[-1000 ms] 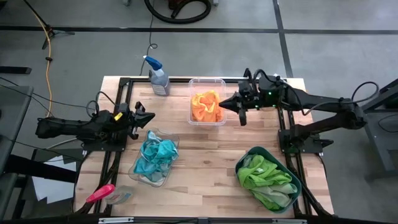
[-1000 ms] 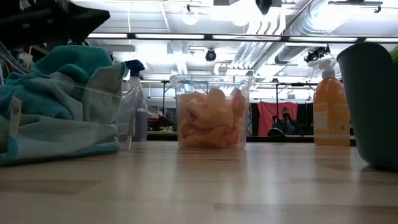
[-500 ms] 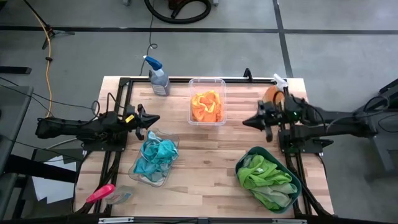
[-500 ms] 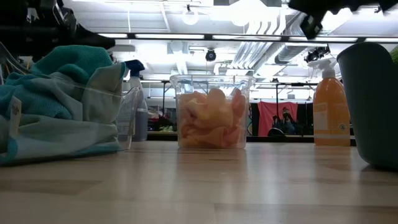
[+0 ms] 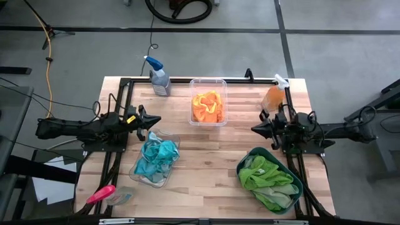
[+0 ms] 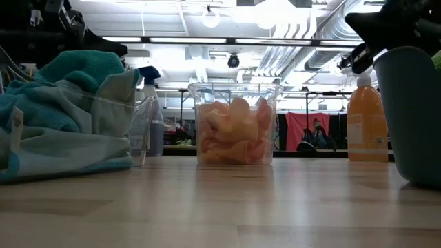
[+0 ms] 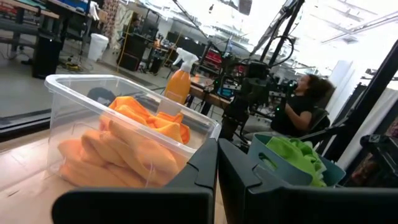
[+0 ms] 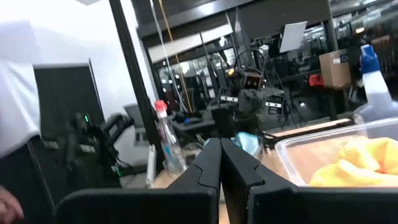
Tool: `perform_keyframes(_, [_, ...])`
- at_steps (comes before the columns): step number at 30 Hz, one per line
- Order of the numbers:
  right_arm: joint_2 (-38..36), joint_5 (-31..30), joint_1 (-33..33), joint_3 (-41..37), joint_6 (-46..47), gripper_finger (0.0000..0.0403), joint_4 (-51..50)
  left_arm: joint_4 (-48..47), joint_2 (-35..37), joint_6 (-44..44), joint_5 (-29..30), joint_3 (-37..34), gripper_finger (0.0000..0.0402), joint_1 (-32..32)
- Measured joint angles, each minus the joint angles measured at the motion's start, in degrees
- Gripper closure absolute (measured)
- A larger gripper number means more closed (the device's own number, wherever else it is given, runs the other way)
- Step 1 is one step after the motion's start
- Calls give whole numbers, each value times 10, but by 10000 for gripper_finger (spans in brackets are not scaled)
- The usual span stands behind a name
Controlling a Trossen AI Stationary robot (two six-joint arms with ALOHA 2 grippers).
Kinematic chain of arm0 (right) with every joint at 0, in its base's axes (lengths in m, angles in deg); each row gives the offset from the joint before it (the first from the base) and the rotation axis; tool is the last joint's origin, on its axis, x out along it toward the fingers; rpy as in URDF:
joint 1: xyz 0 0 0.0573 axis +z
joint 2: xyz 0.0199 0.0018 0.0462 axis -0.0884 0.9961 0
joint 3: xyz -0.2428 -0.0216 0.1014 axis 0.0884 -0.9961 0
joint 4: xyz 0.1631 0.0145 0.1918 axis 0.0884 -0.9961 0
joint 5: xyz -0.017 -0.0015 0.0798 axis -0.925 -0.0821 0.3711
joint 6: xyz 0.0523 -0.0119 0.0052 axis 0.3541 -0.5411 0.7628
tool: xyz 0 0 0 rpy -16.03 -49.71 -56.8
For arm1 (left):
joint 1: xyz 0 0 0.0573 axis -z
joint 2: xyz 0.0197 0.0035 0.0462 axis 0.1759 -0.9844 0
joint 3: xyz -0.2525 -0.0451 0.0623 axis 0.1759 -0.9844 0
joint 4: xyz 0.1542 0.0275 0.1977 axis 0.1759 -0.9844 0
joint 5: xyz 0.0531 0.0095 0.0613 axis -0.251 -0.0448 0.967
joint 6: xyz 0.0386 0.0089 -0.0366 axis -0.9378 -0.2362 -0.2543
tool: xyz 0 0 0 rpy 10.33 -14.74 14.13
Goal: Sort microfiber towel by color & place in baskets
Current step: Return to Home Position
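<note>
1. The left gripper (image 7: 217,144) is seen with its jaws clenched on nothing, held at the left side of the table (image 5: 206,156), just beside the clear dish (image 5: 139,177).
2. The right gripper (image 8: 220,143) is also clenched empty, held at the right side between the orange spray bottle (image 5: 273,98) and the teal basin (image 5: 301,185).
3. The orange towels (image 5: 208,106) are piled in the clear tub (image 5: 208,81) at far centre, the blue towels (image 5: 156,156) in the dish at near left, and the green towels (image 5: 265,175) in the basin at near right.

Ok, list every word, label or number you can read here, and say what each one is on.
No text is readable in any view.
White tag on the light blue microfiber towel in the clear shallow plastic dish: print too small to read.
Label on the orange-filled clear spray bottle: too blurred to read.
</note>
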Motion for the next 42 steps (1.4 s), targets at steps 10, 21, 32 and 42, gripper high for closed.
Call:
perform_keyframes(10, [0, -7, 0, 0, -37, 403, -109, 0, 0, 0, 0, 0, 401, 0])
perform_keyframes(21, [0, -7, 0, 0, -37, 403, -237, 0, 0, 0, 0, 0, 401, 0])
perform_keyframes(32, [0, -7, 0, 0, -38, 403, -265, 0, 0, 0, 0, 0, 401, 0])
perform_keyframes(42, [0, -7, 0, 0, -38, 402, -265, 0, 0, 0, 0, 0, 401, 0])
